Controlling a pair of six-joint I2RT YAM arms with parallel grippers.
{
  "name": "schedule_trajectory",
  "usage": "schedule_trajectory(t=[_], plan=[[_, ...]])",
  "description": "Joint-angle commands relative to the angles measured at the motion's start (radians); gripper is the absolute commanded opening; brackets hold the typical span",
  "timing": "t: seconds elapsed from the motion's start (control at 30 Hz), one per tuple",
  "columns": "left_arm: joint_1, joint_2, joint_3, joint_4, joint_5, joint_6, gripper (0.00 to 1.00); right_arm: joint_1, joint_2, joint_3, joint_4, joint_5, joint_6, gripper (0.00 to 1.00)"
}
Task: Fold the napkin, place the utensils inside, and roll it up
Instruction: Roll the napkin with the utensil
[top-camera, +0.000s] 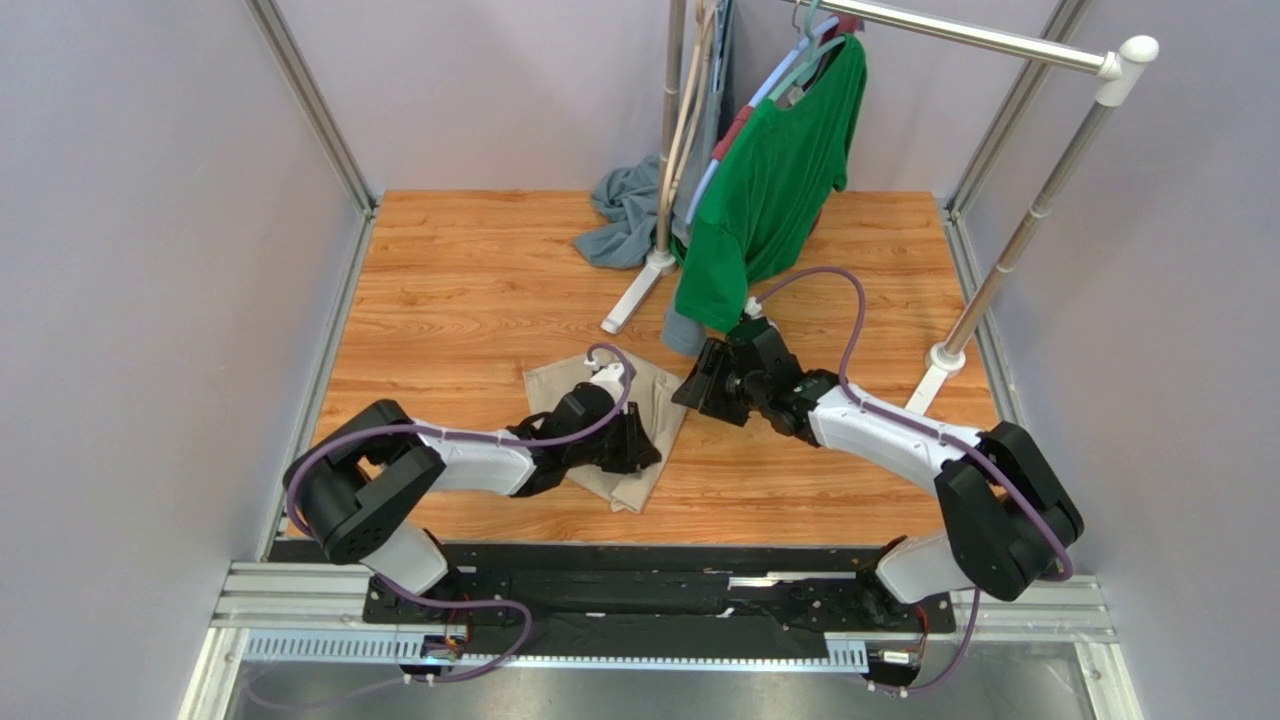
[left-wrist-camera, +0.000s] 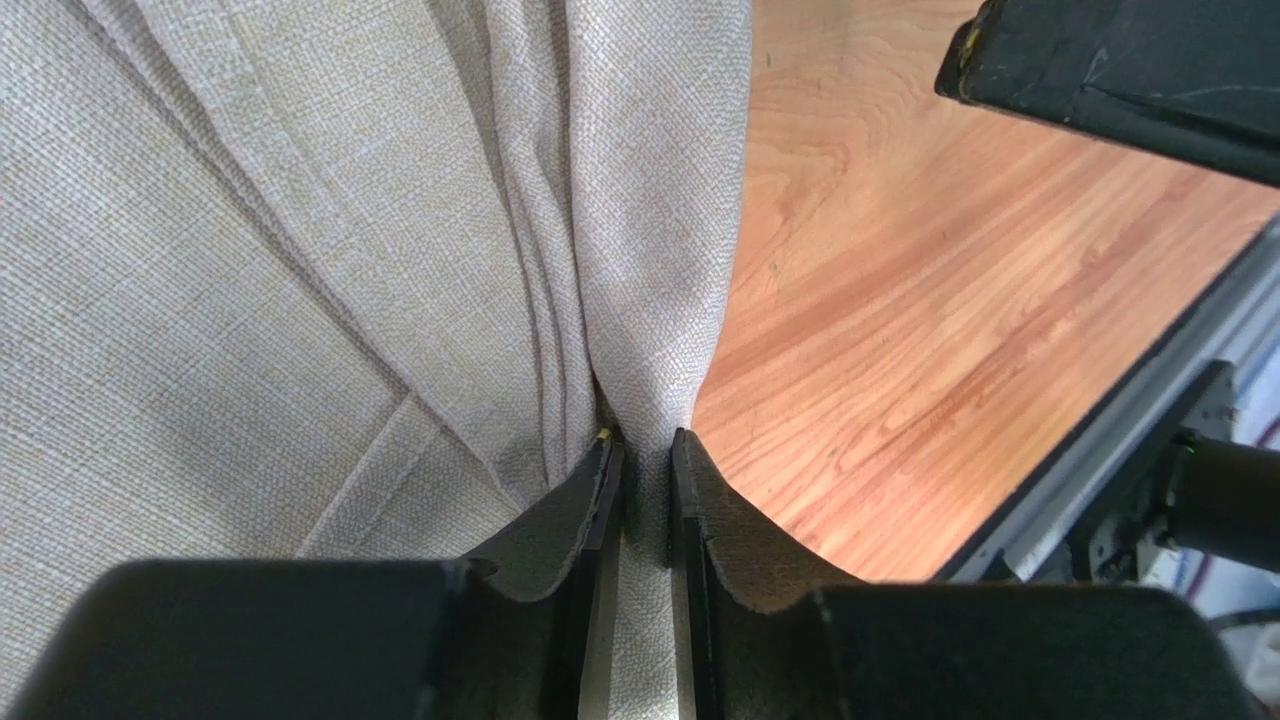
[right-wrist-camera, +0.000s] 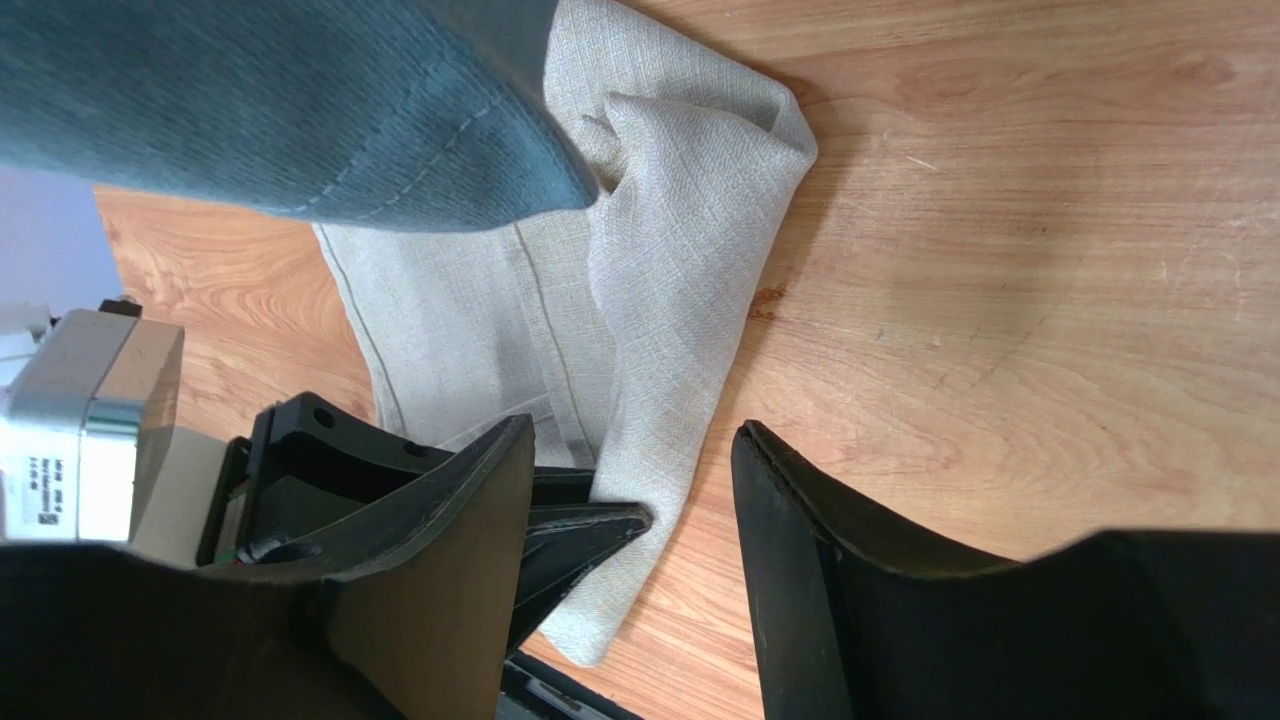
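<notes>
Napkin: beige woven cloth napkin, folded and rumpled, lying on the wooden bench.
Left claw: closed, pinching a napkin fold.
Right claw: spread open over the napkin's edge.

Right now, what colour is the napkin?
The napkin is plain pale beige, woven; clearest in the left wrist view.

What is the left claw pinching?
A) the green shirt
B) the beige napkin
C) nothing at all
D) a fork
B: the left wrist view shows the left claw shut tight on a bunched fold of the beige napkin.
</notes>
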Motion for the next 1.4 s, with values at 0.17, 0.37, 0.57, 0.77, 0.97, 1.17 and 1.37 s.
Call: schedule_trajectory(t=[0.17, 0.37, 0.57, 0.77, 0.97, 1.17, 1.37], plan=[[0.105, 0.052, -0.159, 0.169, 0.323, -0.084, 0.24, 0.009, -0.017, 0.052, 0.024, -0.079, -0.296, 0.55], [0.134, 0.081, -0.191, 0.236, 0.429, -0.125, 0.24, 0.012, -0.151, -0.074, 0.067, -0.11, -0.495, 0.55], [0.179, 0.081, -0.248, 0.272, 0.509, -0.183, 0.24, 0.106, -0.272, -0.198, 0.105, -0.112, -0.656, 0.55], [0.207, 0.063, -0.228, 0.118, 0.56, -0.141, 0.24, 0.316, -0.309, -0.249, 0.219, -0.026, -0.914, 0.56], [0.26, 0.027, -0.216, -0.007, 0.584, -0.082, 0.25, 0.389, -0.241, -0.232, 0.308, -0.061, -1.192, 0.57], [0.34, 0.047, -0.216, -0.036, 0.665, -0.024, 0.25, 0.409, -0.083, -0.123, 0.231, -0.067, -1.35, 0.57], [0.349, 0.067, -0.209, -0.027, 0.721, -0.021, 0.25, 0.409, -0.06, -0.148, 0.303, -0.015, -1.41, 0.57]])
